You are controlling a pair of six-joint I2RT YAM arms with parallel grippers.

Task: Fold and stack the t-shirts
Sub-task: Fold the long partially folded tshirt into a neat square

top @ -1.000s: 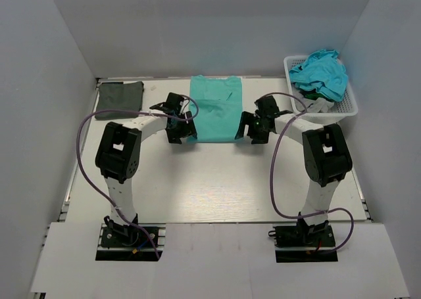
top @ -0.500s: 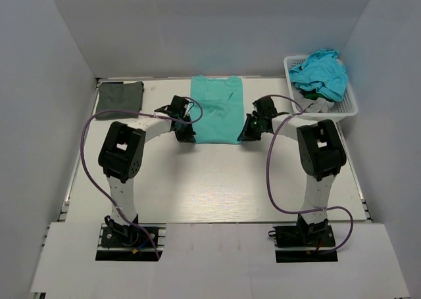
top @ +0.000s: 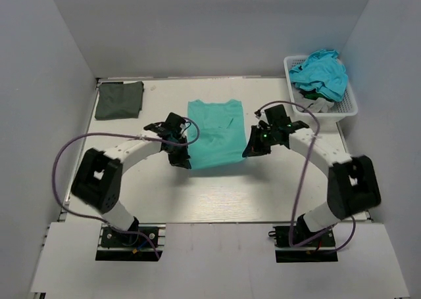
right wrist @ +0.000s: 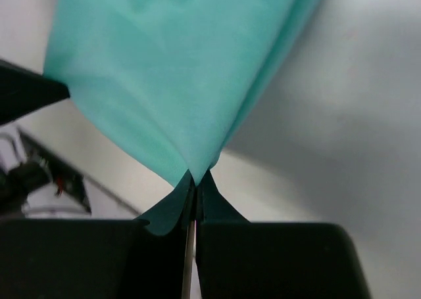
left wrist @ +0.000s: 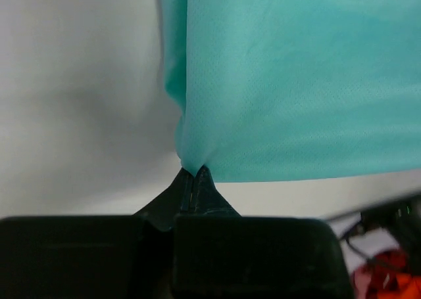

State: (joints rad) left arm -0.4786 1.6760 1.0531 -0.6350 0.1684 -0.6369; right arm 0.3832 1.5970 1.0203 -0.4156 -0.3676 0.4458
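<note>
While both sets of jaws are clenched on its near hem corners, the teal-green t-shirt (top: 214, 133) lies spread in the middle of the worktop (top: 217, 194), collar toward the far wall. The left jaws pinch the near left corner and the right jaws the near right one. Each wrist view shows only a small peak of cloth caught at the very tips, the fabric fanning away from it. A dark grey-green t-shirt (top: 119, 100) sits folded at the far left corner, well apart. Turquoise-blue t-shirts (top: 320, 74) are heaped in the white basket (top: 347, 110) at the far right.

The likely next step is to carry the hem over toward the collar. The bite looks shallow, so a quick pull could let one corner slip free and drop the fold crooked. If one arm travels faster than the other, the hem would land skewed. Too low a lift would drag the whole shirt along the worktop rather than fold it.
</note>
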